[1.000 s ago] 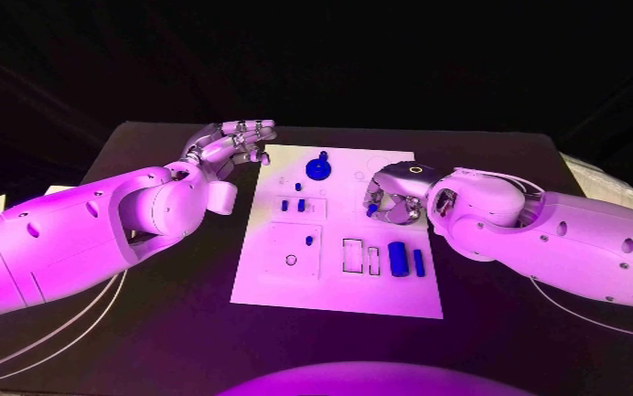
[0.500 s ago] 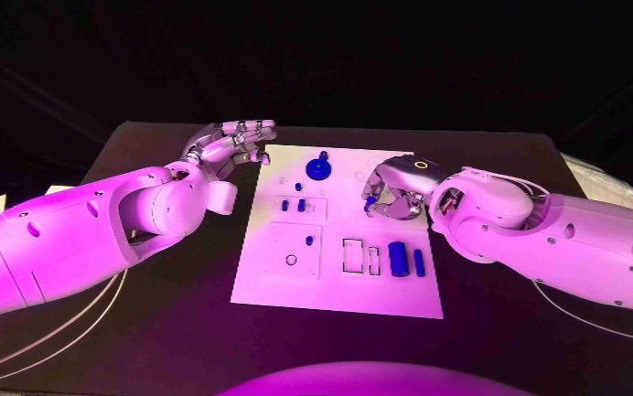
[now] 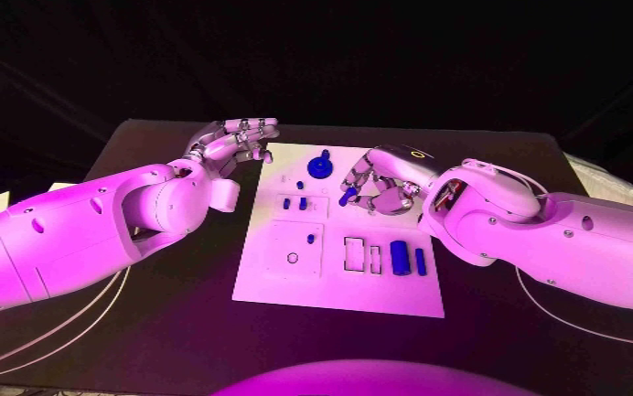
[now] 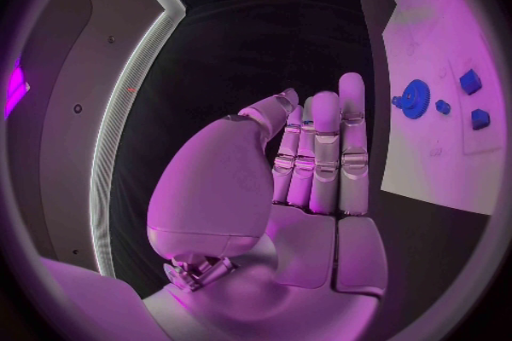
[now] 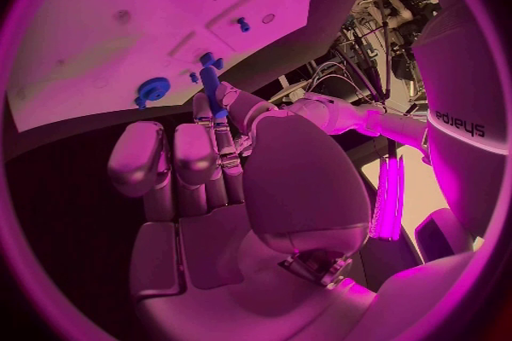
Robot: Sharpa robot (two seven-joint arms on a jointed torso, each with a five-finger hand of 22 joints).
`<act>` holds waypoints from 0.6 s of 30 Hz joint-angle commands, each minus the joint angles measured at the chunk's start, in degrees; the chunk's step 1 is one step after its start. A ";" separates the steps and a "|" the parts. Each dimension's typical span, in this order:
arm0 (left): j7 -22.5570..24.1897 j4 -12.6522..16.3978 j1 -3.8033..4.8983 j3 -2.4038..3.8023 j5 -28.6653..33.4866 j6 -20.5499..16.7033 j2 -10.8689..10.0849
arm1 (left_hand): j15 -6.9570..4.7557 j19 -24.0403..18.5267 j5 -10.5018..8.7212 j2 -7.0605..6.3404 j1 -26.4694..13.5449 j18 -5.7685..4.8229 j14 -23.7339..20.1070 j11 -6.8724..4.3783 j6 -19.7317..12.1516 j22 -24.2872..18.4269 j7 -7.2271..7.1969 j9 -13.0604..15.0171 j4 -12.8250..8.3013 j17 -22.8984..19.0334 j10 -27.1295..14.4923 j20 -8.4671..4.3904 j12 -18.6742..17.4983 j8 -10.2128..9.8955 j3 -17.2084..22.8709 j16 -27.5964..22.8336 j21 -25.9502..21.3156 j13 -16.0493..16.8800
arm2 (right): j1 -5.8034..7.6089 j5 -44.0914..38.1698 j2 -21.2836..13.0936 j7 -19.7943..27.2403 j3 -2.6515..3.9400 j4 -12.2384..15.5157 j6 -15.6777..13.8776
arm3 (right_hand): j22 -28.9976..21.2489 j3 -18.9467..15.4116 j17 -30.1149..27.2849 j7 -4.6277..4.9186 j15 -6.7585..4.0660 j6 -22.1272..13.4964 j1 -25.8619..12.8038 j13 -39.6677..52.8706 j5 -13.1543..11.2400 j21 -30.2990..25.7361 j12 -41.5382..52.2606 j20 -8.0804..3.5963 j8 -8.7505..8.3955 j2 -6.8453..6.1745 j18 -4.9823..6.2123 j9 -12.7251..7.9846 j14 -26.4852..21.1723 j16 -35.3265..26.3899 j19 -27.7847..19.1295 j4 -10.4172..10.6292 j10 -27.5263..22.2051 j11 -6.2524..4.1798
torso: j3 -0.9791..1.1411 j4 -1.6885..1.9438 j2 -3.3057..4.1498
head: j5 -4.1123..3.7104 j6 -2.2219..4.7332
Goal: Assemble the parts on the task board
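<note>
- Right hand [image 3: 379, 179] is up over the middle of the task board [image 3: 330, 291], fingers pinching a small blue peg [image 3: 346, 197] that pokes out slantwise toward the board's left half.
- The right wrist view shows it plainly: the peg [image 5: 210, 89] sits between thumb and fingertips, its free end aimed at the white plate.
- Left hand [image 3: 235, 143] waits just off the board's far left corner, fingers straight and pressed side by side, holding nothing.
- My read: this is the carry-and-insert step. To do it well, square the peg up before lowering, since it looks tilted now, and line it over its socket before pressing.
- Which socket it belongs in, I cannot tell from here.
- Crowded ground below: the blue gear [image 3: 318, 168] stands near the far edge, two small blue blocks [image 3: 293, 204] sit in their recess just left of the peg tip, and a fat blue cylinder [image 3: 397, 257] with a thin pin [image 3: 420, 262] beside it lies near the right edge.
- Those blocks are the likeliest thing to bump on the way down.
</note>
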 commanded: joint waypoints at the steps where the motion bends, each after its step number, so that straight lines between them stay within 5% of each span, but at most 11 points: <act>1: 0.31 0.03 0.00 0.03 0.15 1.10 0.18 | -0.06 0.21 0.08 0.54 0.13 0.62 -0.32 -0.04 -0.23 -0.06 0.00 -0.07 0.09 -0.10 -0.55 -0.01 0.17 0.20 -0.28 -0.36 -0.18 0.07 | -0.30 3.87 2.04 2.00 -0.21 0.35 0.74 | -0.14 0.10 -0.09 0.07 -0.45 0.34 -0.35 -0.01 0.42 0.08 -0.32 -0.03 0.12 -0.01 -0.32 0.12 1.51 0.03 0.20 0.14 0.46 -0.15 | -0.01 0.02 0.01 | 0.40 -0.09; 18: 0.29 0.21 -0.01 0.03 0.15 1.18 0.43 | -0.06 0.21 0.08 0.54 0.13 0.62 -0.32 -0.04 -0.23 -0.06 0.00 -0.07 0.09 -0.10 -0.55 -0.01 0.17 0.20 -0.28 -0.36 -0.18 0.07 | -4.03 -0.36 11.55 3.70 -1.32 -3.43 5.70 | -0.52 0.15 -0.33 0.18 -0.39 0.06 -0.44 -0.06 0.57 -0.09 -0.61 -0.01 -0.02 0.04 -0.26 0.11 1.44 -0.07 0.01 0.11 0.25 -0.05 | -0.06 0.04 0.06 | 1.56 -0.62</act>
